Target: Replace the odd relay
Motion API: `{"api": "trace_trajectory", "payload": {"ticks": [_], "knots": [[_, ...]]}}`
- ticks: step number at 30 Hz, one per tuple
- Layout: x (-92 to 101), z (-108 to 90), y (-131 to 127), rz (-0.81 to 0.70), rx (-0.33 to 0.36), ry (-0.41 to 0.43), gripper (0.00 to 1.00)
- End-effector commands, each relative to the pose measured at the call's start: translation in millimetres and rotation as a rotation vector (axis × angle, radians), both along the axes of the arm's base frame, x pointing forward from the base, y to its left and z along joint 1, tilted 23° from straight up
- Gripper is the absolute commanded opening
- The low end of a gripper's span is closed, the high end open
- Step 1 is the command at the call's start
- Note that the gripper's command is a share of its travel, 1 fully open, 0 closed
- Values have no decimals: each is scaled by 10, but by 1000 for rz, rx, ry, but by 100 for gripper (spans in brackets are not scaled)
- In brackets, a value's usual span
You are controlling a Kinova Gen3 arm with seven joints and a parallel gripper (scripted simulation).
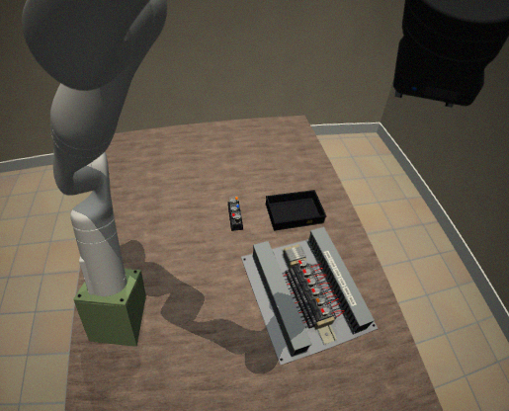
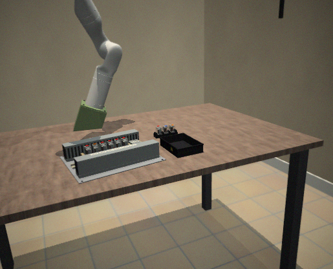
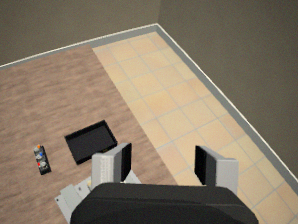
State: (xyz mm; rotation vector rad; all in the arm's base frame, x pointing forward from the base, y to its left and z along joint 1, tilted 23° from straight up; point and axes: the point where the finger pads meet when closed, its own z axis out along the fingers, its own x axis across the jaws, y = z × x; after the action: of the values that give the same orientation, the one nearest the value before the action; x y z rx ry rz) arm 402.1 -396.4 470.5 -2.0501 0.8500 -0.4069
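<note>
Grey ducts [image 1: 282, 301] [image 2: 118, 158] flank relay row [image 1: 312, 290] [image 2: 106, 145]; tray [image 1: 295, 209] [image 2: 182, 145] [image 3: 91, 142] near.
</note>
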Motion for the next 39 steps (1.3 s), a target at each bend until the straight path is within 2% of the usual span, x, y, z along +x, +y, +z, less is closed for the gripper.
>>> {"api": "trace_trajectory", "payload": {"ticks": [1, 2, 16, 18, 19, 33, 35, 36, 39], "knots": [[-2, -26, 12, 131, 35, 99, 100], [-2, 6, 1, 8, 1, 6, 100], [0, -28, 15, 131, 35, 99, 100], [0, -28, 15, 131, 35, 99, 100], [2, 4, 7, 10, 2, 6, 100], [-1, -29, 16, 131, 35, 99, 100], [-1, -29, 16, 131, 35, 99, 100], [6, 5, 11, 14, -11, 2, 100], [5, 5, 9, 48, -41, 7, 100]]}}
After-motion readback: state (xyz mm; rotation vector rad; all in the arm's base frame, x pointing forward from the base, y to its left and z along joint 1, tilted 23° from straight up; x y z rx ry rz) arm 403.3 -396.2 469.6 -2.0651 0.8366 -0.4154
